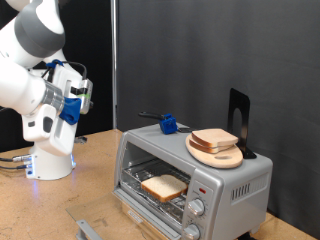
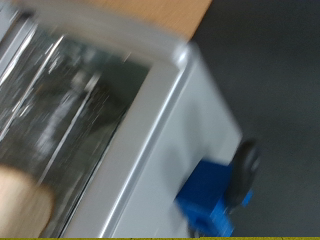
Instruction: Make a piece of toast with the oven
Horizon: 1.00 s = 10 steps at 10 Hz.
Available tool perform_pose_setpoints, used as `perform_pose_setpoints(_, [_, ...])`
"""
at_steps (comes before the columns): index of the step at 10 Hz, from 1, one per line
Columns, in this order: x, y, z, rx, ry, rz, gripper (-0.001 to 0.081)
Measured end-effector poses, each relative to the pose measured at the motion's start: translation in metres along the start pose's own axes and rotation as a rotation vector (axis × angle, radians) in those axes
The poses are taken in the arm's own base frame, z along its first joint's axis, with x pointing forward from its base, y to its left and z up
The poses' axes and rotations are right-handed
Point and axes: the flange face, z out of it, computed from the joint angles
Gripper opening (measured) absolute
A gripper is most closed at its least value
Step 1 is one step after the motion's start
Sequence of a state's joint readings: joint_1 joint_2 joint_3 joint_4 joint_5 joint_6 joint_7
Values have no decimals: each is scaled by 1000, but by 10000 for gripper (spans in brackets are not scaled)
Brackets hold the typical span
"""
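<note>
Toast point(image 1: 163, 186) lies on the rack inside the oven point(image 1: 240, 180), door open. Gripper point(image 1: 82, 97) hangs well left of the oven, touching nothing; jaw state cannot be told. A second slice point(image 1: 215, 139) sits on a plate point(image 1: 214, 156) atop the oven.

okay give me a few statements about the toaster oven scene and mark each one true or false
1. A slice of bread lies on the rack inside the oven. True.
2. The oven door is shut. False: it hangs open.
3. The tool grips the bread. False: it hovers at the exterior view's left, apart from the oven.
4. A wooden plate with another slice sits on the oven's top. True.
5. A blue object rests on the oven's top. True.
</note>
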<state>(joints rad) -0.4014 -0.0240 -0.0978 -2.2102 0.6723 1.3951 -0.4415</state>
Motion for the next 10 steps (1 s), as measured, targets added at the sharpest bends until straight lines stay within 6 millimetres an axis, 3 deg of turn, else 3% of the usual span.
perform_pose_setpoints(3, [12,22,-5,31,-19,43,682])
perform_pose_setpoints(5, [24,43,-6,57,127,52,682])
perform_pose_setpoints(8, [28,80,9,48,253,65,682])
perform_pose_setpoints(10, [29,85,11,44,256,59,682])
